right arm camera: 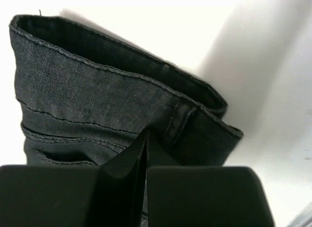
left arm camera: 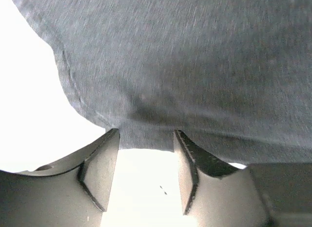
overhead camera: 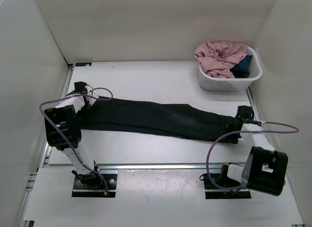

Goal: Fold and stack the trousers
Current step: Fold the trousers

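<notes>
Left gripper (left arm camera: 146,137): jaws parted, hem edge lying at the tips (no pinch visible). Trousers (overhead camera: 156,117): stretched flat across the table (overhead camera: 146,75), spanning arm to arm. Right gripper (right arm camera: 146,139): clamped tight on the waistband. White tub (overhead camera: 229,83) at back right.

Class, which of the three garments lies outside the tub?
The black trousers lie across the table; the pink garment and blue garment sit in the tub.

Trousers (left arm camera: 195,66) are blurring in left wrist view, running off top and right edges. Right gripper (right arm camera: 146,139) is covering their lower waistband. Pink garment (overhead camera: 219,56) is mostly hiding dark blue garment (overhead camera: 242,68).
</notes>
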`<state>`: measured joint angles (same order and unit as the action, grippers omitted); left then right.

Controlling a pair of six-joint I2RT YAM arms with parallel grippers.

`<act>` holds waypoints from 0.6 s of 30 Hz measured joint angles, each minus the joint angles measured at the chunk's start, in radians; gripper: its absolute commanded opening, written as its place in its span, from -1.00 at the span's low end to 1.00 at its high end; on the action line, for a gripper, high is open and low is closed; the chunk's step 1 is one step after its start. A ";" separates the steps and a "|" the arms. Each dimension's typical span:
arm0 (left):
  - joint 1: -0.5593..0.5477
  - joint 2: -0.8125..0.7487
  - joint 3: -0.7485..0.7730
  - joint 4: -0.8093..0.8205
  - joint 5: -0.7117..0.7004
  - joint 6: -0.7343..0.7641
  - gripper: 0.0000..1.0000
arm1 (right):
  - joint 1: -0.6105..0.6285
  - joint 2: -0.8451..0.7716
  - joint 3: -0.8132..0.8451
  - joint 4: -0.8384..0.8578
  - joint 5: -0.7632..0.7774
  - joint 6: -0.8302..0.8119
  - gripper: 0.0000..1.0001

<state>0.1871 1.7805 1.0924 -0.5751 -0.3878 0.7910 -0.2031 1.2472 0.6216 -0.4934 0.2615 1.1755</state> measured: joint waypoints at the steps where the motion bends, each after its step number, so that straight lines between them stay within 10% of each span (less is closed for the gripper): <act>1: -0.006 -0.001 0.010 0.018 0.002 0.002 0.23 | 0.001 -0.034 -0.032 -0.003 -0.002 0.001 -0.93; 6: -0.014 -0.008 0.000 0.012 0.022 0.004 0.28 | 0.001 -0.071 -0.016 -0.031 -0.029 -0.157 0.26; 12: -0.014 -0.094 -0.052 -0.087 0.053 -0.019 0.46 | 0.002 -0.033 0.249 -0.150 -0.056 -0.378 0.58; 18: 0.032 -0.198 -0.015 -0.158 0.093 -0.096 0.42 | 0.002 -0.190 0.145 -0.214 -0.151 -0.401 0.58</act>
<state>0.2195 1.5829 1.0775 -0.7326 -0.2947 0.6949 -0.2008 1.0573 0.7662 -0.7071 0.1101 0.7750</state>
